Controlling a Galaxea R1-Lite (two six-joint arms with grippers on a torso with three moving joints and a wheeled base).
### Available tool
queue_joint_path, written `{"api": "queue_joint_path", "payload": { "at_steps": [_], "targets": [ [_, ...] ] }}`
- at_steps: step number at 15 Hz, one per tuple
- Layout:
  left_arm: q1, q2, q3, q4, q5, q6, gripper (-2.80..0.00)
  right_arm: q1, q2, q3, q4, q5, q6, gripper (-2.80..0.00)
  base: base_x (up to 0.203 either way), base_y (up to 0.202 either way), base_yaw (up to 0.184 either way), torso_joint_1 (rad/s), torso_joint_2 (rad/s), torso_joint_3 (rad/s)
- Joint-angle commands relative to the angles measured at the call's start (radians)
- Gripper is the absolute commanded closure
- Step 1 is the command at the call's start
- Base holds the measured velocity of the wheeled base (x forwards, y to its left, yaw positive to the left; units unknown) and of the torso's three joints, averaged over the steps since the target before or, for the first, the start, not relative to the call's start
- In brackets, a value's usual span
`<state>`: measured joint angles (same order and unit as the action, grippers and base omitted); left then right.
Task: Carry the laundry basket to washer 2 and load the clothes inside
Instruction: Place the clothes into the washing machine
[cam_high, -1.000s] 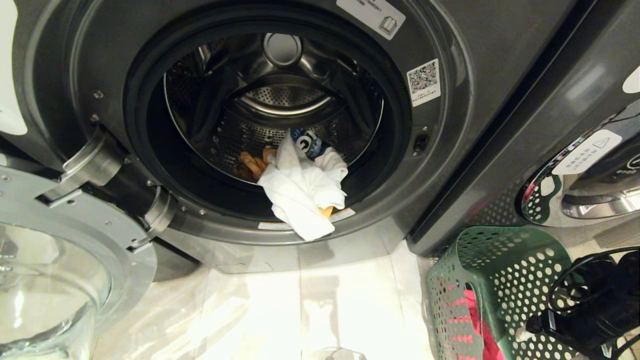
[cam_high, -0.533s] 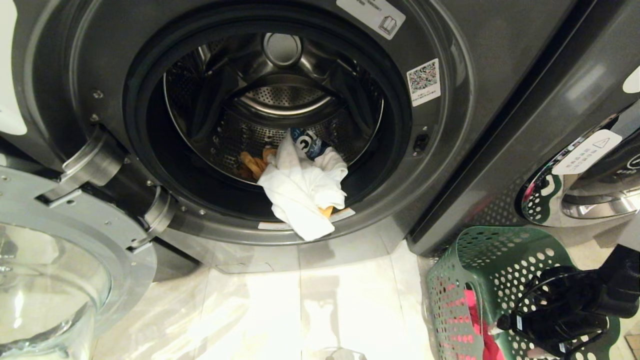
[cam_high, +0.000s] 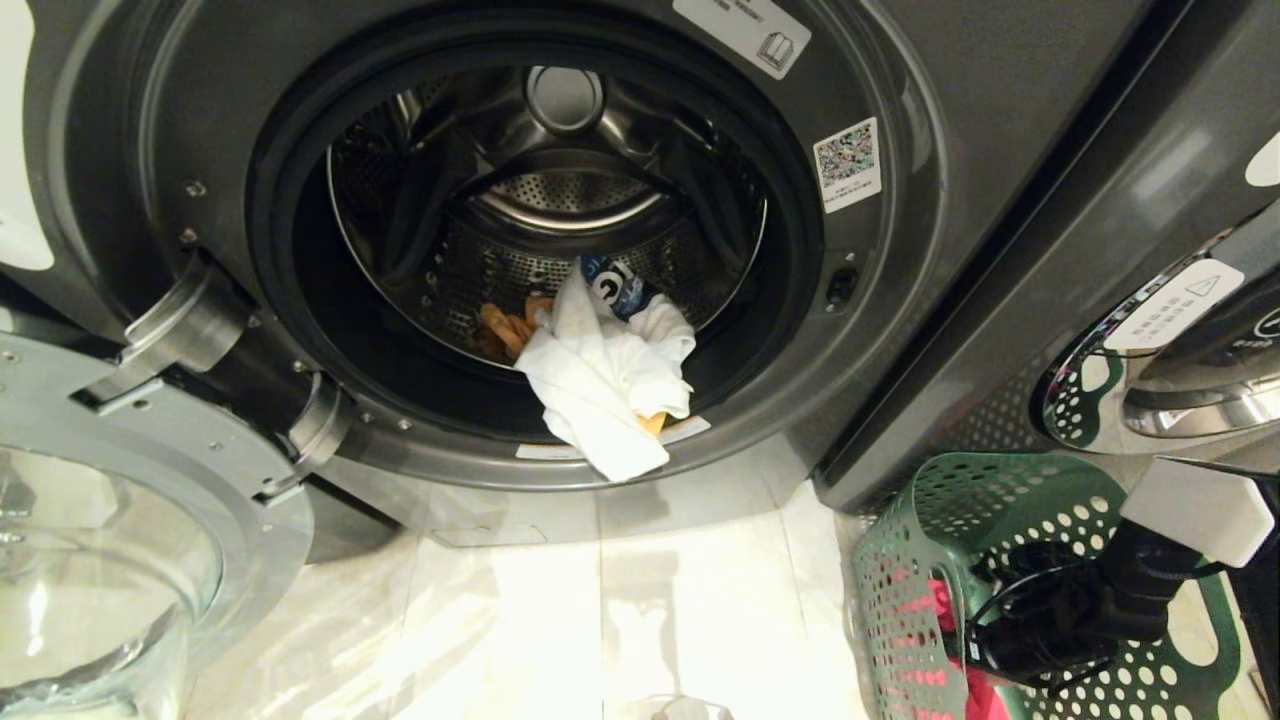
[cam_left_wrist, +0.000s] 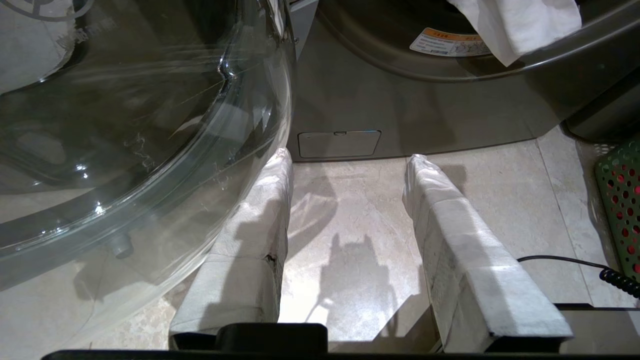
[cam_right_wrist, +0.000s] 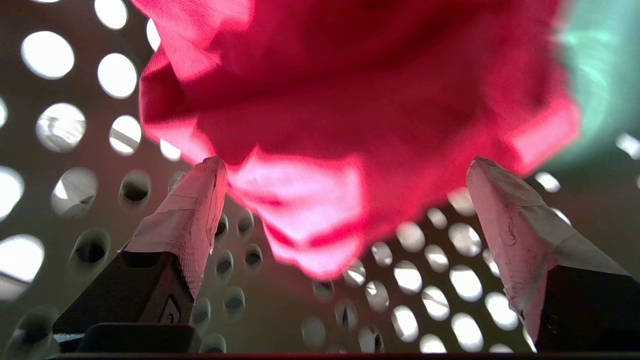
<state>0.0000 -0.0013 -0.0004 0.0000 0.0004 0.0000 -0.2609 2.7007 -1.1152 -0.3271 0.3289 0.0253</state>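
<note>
With white and yellow clothes (cam_high: 600, 395) already lying in the open washer (cam_high: 900, 260), the wide-open, empty right gripper (cam_right_wrist: 345, 172) is being aimed at the pink garment (cam_right_wrist: 350, 100) inside the green basket (cam_high: 1000, 500), where closing on cloth is needed next.

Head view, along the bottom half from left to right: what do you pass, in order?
Open glass door → white garment hanging over the washer's rim → green laundry basket → pink-red garment → right gripper, open, down in the basket.

Laundry basket (cam_high: 960, 520) right of washer (cam_high: 900, 300)
</note>
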Motion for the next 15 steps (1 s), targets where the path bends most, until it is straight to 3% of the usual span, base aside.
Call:
{"api": "queue_joint_path", "payload": {
  "at_steps": [1,9,10,11,15],
  "targets": [
    [0.0,0.001,0.0,0.0,0.001,0.0,0.0,0.013,0.077,-0.062,-0.004,0.003,0.0,-2.8,0.0,0.0,0.0,0.0,0.0,0.0],
    [0.0,0.001,0.0,0.0,0.001,0.0,0.0,0.065,0.22,-0.274,-0.053,-0.013,-0.001,-2.8,0.0,0.0,0.0,0.0,0.0,0.0],
    [0.0,0.001,0.0,0.0,0.0,0.0,0.0,0.067,0.235,-0.292,-0.055,-0.042,-0.001,-2.8,0.0,0.0,0.0,0.0,0.0,0.0],
    [0.0,0.001,0.0,0.0,0.001,0.0,0.0,0.075,0.244,-0.302,-0.062,-0.065,0.002,0.0,0.0,0.0,0.0,0.0,0.0,0.0],
    [0.0,0.001,0.0,0.0,0.001,0.0,0.0,0.077,0.236,-0.299,-0.073,-0.071,-0.001,0.0,0.0,0.0,0.0,0.0,0.0,0.0]
  ]
}}
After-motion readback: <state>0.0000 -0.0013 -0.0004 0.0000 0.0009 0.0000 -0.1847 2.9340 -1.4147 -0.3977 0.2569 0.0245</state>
